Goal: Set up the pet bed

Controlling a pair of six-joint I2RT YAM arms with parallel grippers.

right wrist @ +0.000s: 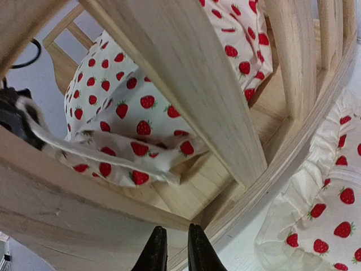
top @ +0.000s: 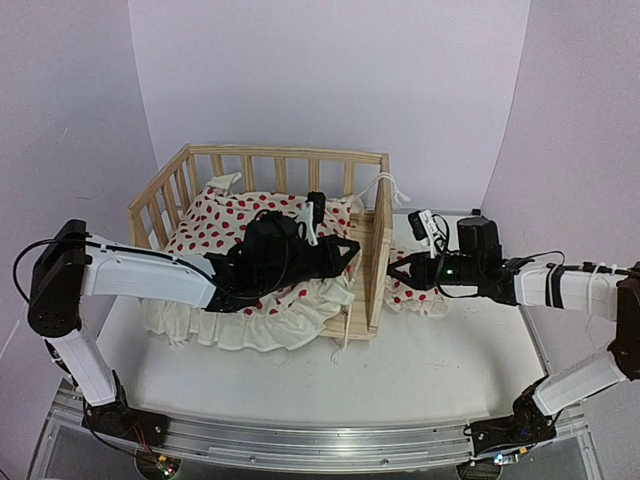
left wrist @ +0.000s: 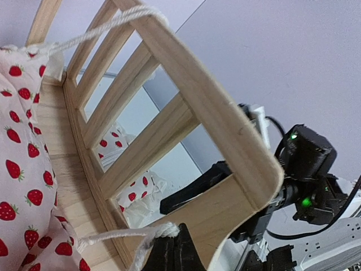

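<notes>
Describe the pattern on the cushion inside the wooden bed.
The cushion is white with red strawberries; right wrist view shows it best.

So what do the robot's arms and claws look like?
The left arm and right arm are white tubes with chunky black joints. Thin black cables loop off them. Each ends in a black claw with two pointy fingers: left claw, right claw. A black box on the right wrist glows with little green lights.

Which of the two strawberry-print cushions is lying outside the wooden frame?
The small pillow on the table beyond the frame, past its right rail and beside the right claw. The big ruffled cushion sits inside the frame.
</notes>
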